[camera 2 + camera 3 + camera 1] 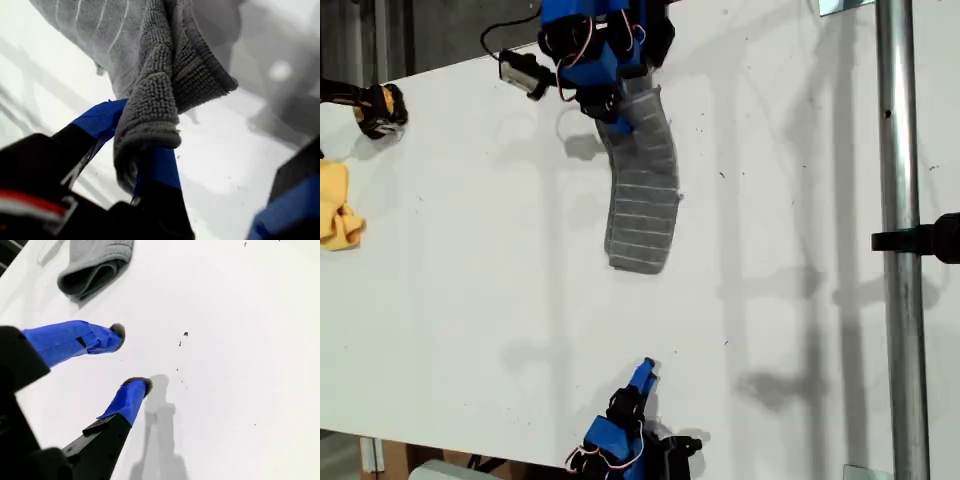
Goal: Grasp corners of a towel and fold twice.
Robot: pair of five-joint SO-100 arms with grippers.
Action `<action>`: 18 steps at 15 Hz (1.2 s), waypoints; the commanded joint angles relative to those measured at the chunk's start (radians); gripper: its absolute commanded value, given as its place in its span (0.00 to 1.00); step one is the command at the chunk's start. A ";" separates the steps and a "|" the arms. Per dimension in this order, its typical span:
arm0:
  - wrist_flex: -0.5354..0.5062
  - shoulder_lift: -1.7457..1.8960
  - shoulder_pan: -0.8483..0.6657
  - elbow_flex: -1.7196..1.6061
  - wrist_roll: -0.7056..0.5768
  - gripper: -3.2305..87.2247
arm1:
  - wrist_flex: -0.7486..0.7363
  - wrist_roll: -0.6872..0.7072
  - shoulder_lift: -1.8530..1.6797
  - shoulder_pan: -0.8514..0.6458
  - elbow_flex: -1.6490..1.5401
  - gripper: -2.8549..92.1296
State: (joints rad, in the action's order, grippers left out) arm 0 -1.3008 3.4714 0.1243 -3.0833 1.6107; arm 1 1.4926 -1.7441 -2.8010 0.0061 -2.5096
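Observation:
The towel (642, 200), grey with thin white stripes, lies as a long narrow folded strip on the white table (470, 280). It runs from the arm at the exterior view's top down towards the middle. My first gripper (610, 108) is shut on its upper end. In the first wrist view the blue fingers (102, 120) pinch bunched terry cloth (150, 75), and a corner (227, 85) hangs loose beside them. My second gripper (645, 372) stands open above bare table near the exterior view's bottom edge. Beyond its fingertips (129, 359) shows the towel's folded end (95, 265), apart from them.
A small yellow cloth (338, 205) lies at the exterior view's left edge, with a black and yellow object (380, 108) above it. A metal pole (898, 240) with a black clamp (930, 238) runs down the exterior view's right side.

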 commanded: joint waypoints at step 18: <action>-0.005 0.008 0.017 0.025 0.015 0.21 | -0.545 0.403 1.562 -0.067 1.115 0.35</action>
State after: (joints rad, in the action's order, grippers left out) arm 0 -1.3008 3.4714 0.1304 -3.0833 1.6183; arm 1 0.9434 -1.3499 -1.2287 -0.0721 -1.4772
